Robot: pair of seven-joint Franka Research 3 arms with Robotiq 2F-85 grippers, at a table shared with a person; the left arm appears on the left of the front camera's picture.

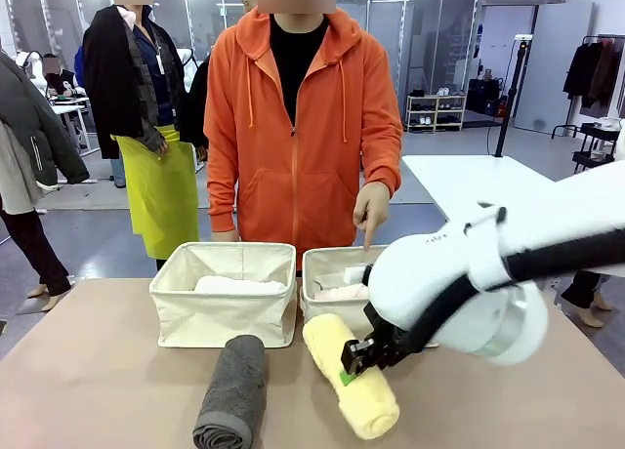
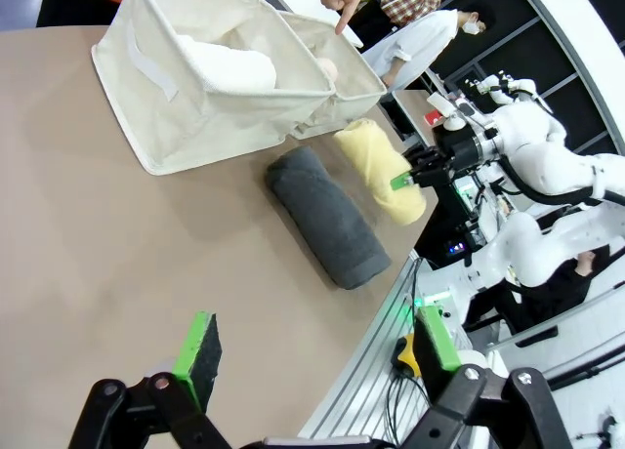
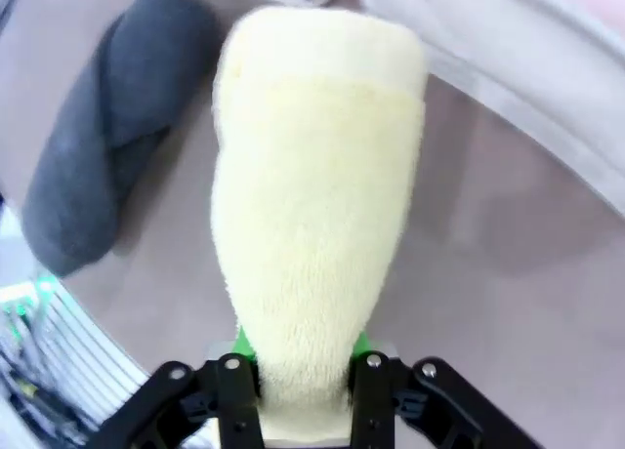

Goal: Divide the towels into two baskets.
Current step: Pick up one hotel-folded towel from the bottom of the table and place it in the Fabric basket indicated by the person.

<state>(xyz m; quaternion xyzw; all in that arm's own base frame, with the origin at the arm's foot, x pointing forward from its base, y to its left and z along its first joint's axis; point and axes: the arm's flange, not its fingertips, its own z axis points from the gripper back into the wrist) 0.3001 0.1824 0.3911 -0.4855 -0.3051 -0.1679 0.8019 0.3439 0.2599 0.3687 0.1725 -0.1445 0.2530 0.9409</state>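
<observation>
A pale yellow towel [image 1: 352, 376] is held above the table in front of the right basket [image 1: 322, 285]. My right gripper [image 1: 354, 363] is shut on its middle; in the right wrist view the roll [image 3: 317, 215] is pinched between the green pads [image 3: 363, 346]. Left of it lies a dark grey towel [image 1: 234, 388], free on the table. The left basket [image 1: 223, 310] holds a white towel [image 1: 237, 285]. A pale pinkish towel [image 1: 342, 292] lies in the right basket. My left gripper [image 2: 317, 356] hangs open over bare table, far from the towels.
A person in an orange hoodie stands behind the baskets, one hand [image 1: 370, 209] pointing down at the right basket. The table edge [image 2: 376, 337] runs close to the grey towel [image 2: 327, 218]. Other people stand farther back.
</observation>
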